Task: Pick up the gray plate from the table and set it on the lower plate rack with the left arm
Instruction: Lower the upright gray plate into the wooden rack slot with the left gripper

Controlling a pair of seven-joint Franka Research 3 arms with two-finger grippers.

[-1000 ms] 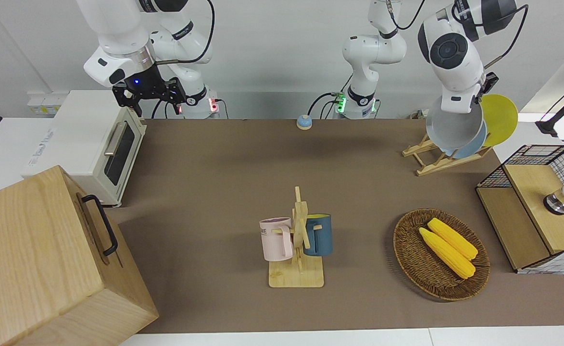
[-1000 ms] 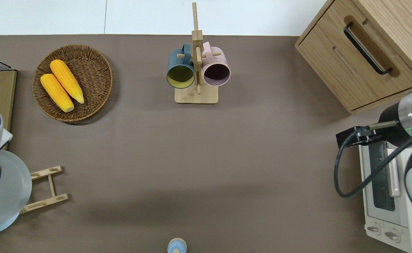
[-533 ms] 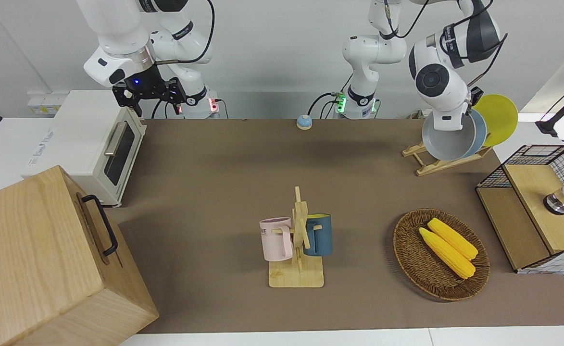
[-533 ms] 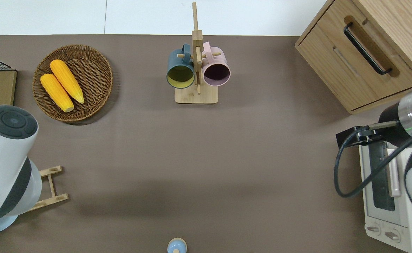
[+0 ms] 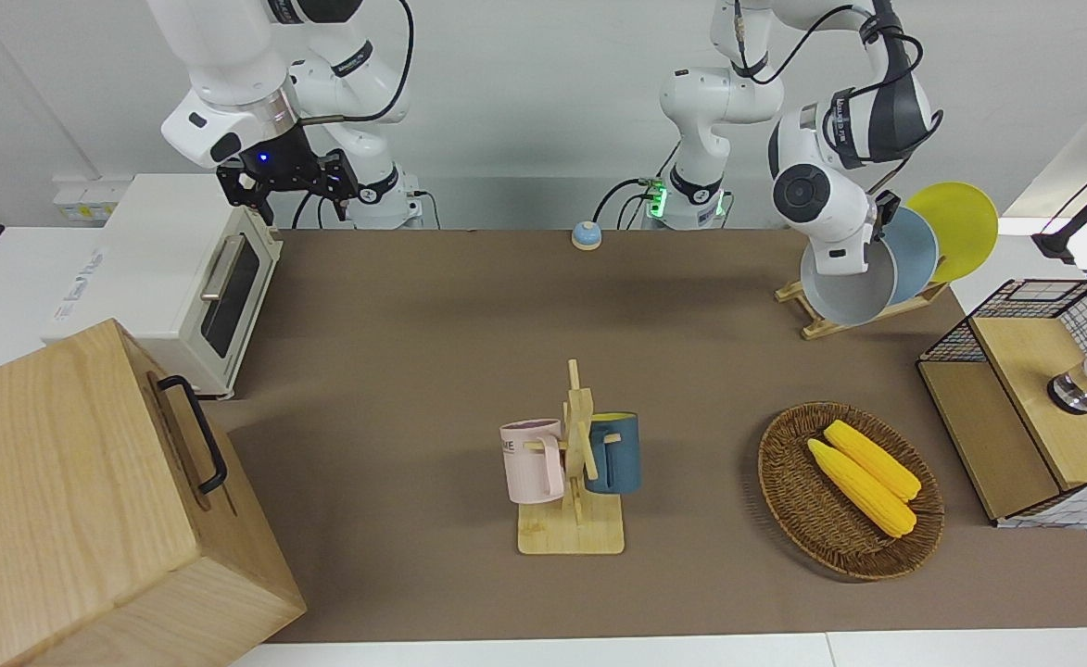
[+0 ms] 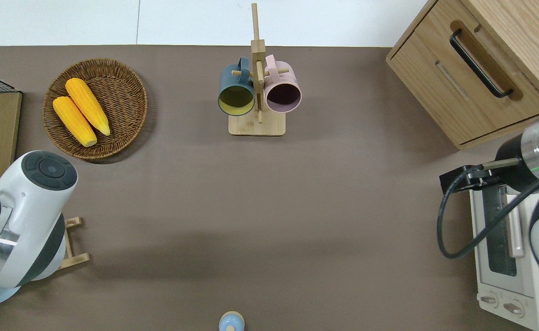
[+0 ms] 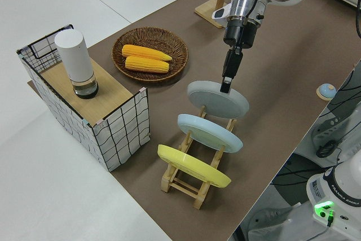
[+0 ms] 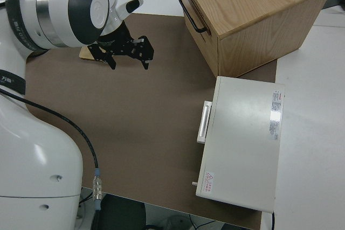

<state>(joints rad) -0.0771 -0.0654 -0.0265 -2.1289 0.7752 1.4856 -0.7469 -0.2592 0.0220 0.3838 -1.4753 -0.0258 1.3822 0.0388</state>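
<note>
1. Blue bell (image 5: pixel 586 235) sits on the surface (image 5: pixel 432 389), closest to the robots, mid-edge.
2. Lower plate rack (image 7: pixel 194 182) stands at the left arm's end of the surface, near the robots; yellow plate (image 7: pixel 193 165) leans in its slot nearest the robots, blue plate (image 7: pixel 210 132) in the next slot out.
3. Gray plate (image 7: pixel 218 98) is tilted in the rack's farthest slot, beside the blue plate; can't tell if its lower edge is fully seated on the rails.
4. Left end effector (image 7: pixel 226 85) comes down from above, fingers pinching the gray plate's top rim.
5. Right arm parked; right end effector (image 8: pixel 128 53) has its fingers spread, nothing between them.
6. White toaster oven (image 5: pixel 193 278) at the right arm's end.
7. Wire basket (image 7: pixel 90 105) with white cylinder (image 7: pixel 76 63) at the left arm's end, farther out than the rack.
8. Wicker basket (image 5: pixel 849 489) with two corn cobs (image 5: pixel 863 472), farther out than the rack.
9. Mug tree (image 5: pixel 575 463) mid-surface with pink mug (image 5: pixel 532 461) and dark blue mug (image 5: pixel 615 452).
10. Wooden cabinet (image 5: pixel 89 509) at the farthest corner, right arm's end.
</note>
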